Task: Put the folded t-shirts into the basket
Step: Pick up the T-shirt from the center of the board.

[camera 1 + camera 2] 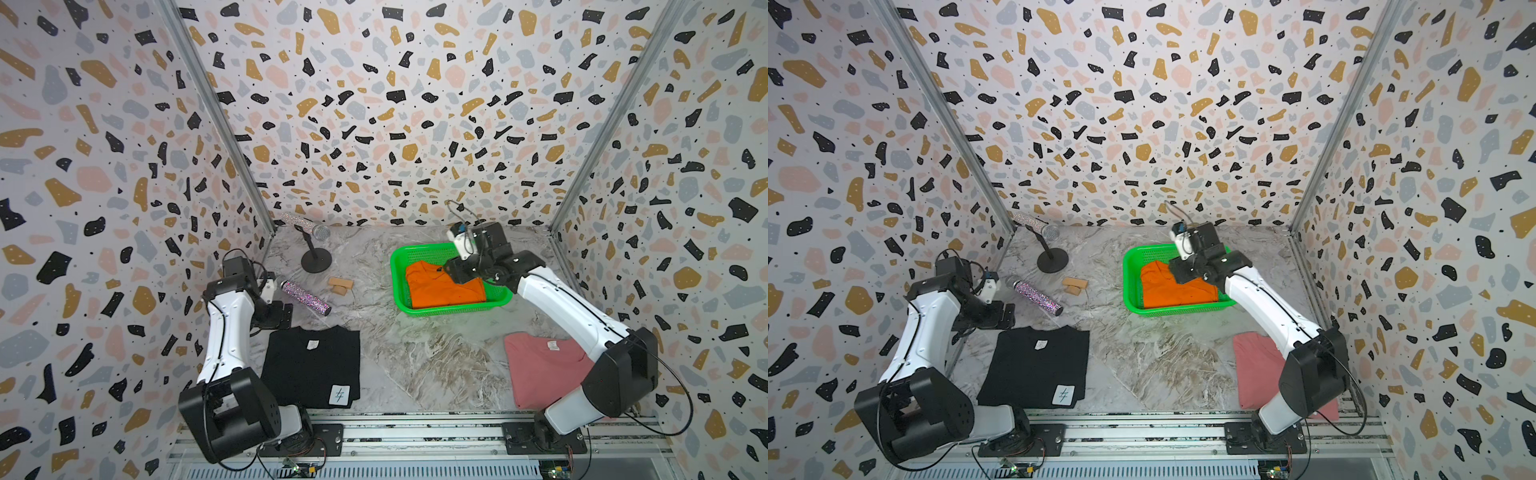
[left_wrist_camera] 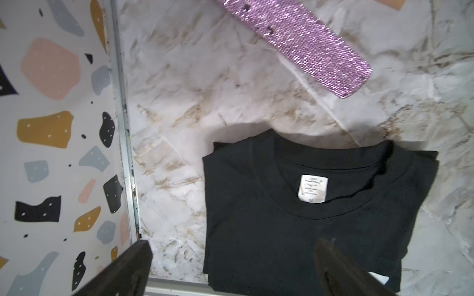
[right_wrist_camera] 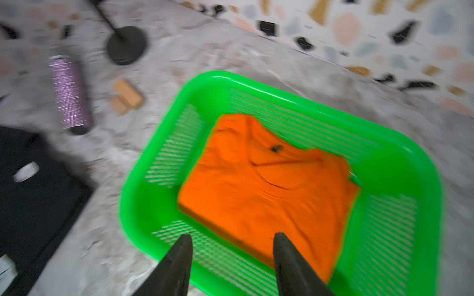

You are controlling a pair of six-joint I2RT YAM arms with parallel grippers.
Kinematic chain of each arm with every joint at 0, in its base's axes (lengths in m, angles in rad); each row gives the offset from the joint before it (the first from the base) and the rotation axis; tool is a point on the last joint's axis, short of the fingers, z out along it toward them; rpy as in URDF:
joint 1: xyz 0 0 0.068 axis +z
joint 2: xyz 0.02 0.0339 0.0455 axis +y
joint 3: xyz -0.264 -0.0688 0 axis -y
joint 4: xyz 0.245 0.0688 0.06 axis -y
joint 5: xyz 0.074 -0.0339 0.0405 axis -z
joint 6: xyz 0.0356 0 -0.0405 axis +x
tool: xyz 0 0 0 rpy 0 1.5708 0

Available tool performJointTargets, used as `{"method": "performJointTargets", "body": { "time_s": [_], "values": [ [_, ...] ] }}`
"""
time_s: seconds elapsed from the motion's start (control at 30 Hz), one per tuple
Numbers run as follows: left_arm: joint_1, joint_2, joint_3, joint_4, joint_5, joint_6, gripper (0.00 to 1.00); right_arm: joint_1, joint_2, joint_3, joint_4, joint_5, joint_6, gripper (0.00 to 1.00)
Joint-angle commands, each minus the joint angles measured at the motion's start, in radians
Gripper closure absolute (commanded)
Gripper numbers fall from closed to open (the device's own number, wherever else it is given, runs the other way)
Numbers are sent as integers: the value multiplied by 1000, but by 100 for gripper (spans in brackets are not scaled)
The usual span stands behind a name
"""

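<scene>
The orange t-shirt (image 1: 436, 291) (image 1: 1171, 291) (image 3: 256, 192) lies folded inside the green basket (image 1: 419, 254) (image 1: 1131, 282) (image 3: 159, 164) at the back right. My right gripper (image 1: 452, 272) (image 1: 1177, 270) (image 3: 232, 235) hovers over the basket's near side, open, with nothing between its fingers. The black t-shirt (image 1: 311, 365) (image 1: 1038, 365) (image 2: 307, 230) lies flat at the front left. My left gripper (image 1: 280, 313) (image 1: 1005, 316) (image 2: 233, 243) hangs wide open above its collar edge. The pink t-shirt (image 1: 540, 370) (image 1: 1254, 365) lies at the front right, partly hidden under the right arm.
A glittery pink microphone (image 1: 305, 297) (image 2: 295, 38) lies just beyond the black shirt. A second microphone on a black stand (image 1: 316, 262) stands at the back left, with small wooden blocks (image 1: 340, 286) nearby. Patterned walls close in three sides; a metal rail (image 1: 415, 428) runs along the front.
</scene>
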Motion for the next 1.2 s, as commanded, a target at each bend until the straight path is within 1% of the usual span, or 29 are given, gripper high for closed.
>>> {"method": "performJointTargets", "body": {
  "time_s": [0.0,0.1,0.2,0.23,0.33,0.43,0.57,0.8,0.83,0.9,1.03,1.07,1.1,1.17],
  "values": [
    [56,52,-18,22,44,68,0,107,78,-71,235,-209,-140,29],
    [108,117,-28,47,52,76,0,210,164,-49,297,-266,-225,27],
    [152,168,-37,72,67,65,0,270,263,8,308,-299,-241,21],
    [163,184,-36,71,75,60,0,282,300,38,291,-314,-239,21],
    [170,216,-53,76,99,62,0,308,402,104,265,-354,-231,21],
    [169,234,-79,100,97,69,0,330,497,174,222,-385,-231,21],
    [171,267,-94,122,88,77,0,347,633,317,109,-389,-239,21],
    [180,305,-106,133,96,88,1,358,820,522,6,-391,-200,22],
    [181,309,-107,131,97,93,2,360,839,544,-14,-397,-199,24],
    [186,312,-106,126,101,101,2,363,863,575,-50,-428,-214,33],
    [194,308,-92,103,123,131,2,365,864,571,-105,-482,-258,60],
    [196,308,-89,96,132,144,2,365,859,568,-124,-496,-275,64],
    [197,307,-85,90,145,159,2,365,851,559,-141,-512,-296,65],
    [198,304,-83,78,177,198,1,364,830,536,-158,-538,-331,71]
  ]
}}
